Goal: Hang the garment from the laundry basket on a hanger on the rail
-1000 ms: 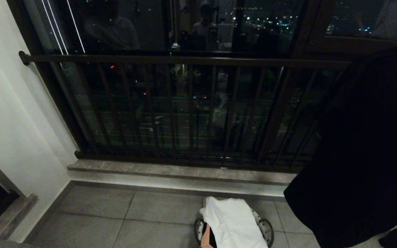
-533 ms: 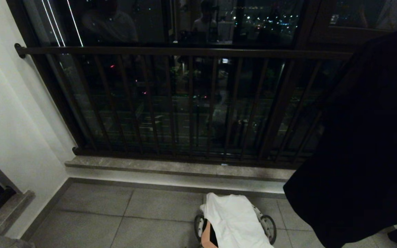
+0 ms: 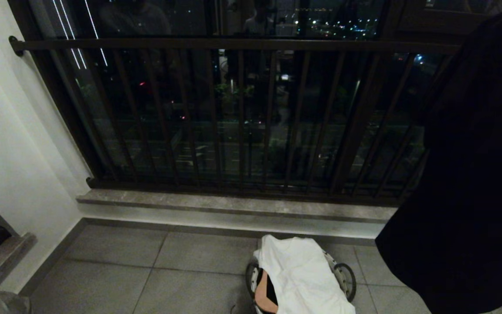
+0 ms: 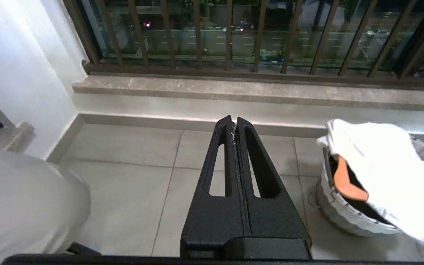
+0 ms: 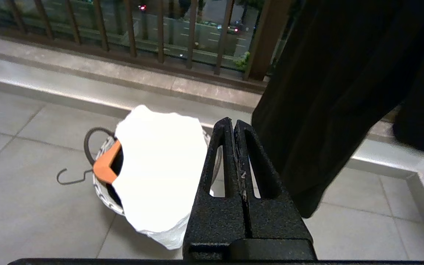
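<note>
A white garment [image 3: 301, 279] lies draped over the small woven laundry basket [image 3: 344, 279] on the tiled floor, below the balcony bars. An orange hanger [image 3: 263, 296] pokes out from under the cloth on the basket's left side. Its dark hook [image 5: 70, 176] juts out past the basket's rim, above the floor. The dark rail [image 3: 233, 44] runs along the top of the bars. Neither gripper shows in the head view. My left gripper [image 4: 234, 123] is shut and empty, left of the basket [image 4: 339, 217] and the garment [image 4: 381, 165]. My right gripper [image 5: 233, 125] is shut and empty, just right of the garment [image 5: 156, 173].
A large black garment [image 3: 473, 174] hangs at the right, reaching almost to the floor, close to the basket. A stone sill [image 3: 233, 205] runs under the bars. A white wall [image 3: 11, 144] closes the left side, with a low step [image 3: 2, 257] at its foot.
The whole head view has shifted: the rail sits higher in the picture and more of the basket shows. Nothing in the scene has moved.
</note>
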`<state>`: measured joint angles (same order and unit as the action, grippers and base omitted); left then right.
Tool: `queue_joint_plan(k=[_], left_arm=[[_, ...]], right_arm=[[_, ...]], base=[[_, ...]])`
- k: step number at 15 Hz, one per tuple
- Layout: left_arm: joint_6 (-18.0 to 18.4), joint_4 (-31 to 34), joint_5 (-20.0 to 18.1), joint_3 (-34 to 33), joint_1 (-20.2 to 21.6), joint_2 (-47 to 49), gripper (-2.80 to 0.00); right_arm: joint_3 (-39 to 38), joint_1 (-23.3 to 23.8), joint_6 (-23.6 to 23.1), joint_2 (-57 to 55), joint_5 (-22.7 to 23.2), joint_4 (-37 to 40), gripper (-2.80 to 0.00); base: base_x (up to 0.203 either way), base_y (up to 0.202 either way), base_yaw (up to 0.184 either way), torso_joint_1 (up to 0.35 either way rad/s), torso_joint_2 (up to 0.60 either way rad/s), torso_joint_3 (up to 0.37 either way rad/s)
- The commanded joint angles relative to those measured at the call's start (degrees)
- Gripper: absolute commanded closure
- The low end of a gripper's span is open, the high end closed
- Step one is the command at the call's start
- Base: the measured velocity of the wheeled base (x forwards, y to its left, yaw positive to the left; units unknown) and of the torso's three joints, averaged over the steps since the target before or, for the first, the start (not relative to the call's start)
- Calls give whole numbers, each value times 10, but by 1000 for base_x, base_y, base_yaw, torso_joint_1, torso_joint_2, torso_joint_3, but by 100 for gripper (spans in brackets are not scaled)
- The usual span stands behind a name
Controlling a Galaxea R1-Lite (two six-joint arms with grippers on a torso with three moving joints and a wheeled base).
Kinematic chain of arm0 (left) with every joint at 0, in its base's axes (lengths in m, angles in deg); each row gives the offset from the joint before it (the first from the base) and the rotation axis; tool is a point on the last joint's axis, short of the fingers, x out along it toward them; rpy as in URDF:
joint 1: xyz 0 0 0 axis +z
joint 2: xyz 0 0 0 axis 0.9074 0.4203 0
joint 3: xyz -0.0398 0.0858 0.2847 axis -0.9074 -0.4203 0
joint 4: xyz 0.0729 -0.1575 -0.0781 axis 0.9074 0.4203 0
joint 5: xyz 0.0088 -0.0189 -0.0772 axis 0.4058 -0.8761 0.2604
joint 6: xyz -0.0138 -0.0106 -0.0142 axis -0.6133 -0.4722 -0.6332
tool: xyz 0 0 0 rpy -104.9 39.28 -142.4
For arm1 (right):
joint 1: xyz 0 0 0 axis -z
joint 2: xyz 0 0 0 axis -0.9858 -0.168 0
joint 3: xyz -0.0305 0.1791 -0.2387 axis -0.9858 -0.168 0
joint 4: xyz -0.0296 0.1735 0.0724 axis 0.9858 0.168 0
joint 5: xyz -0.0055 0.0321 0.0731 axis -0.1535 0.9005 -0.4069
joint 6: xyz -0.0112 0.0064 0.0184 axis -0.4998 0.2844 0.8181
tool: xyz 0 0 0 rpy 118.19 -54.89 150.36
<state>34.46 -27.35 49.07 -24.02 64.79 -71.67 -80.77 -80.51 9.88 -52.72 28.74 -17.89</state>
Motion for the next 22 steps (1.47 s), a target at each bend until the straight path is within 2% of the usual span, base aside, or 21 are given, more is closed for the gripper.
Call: queue_joint_plan(k=[1,13,22], left_arm=[[-1,0,0,0,0,0,0],[-1,0,0,0,0,0,0],[-1,0,0,0,0,0,0]], right_arm=[[0,0,-1,-1,1,0,0],[0,-1,-1,-1,1,0,0],[0,0,-1,-2,1,0,0]], base=[[0,0,0,-193,530,334],[0,0,0,-153,491,336],[0,0,0,-40,442,397]])
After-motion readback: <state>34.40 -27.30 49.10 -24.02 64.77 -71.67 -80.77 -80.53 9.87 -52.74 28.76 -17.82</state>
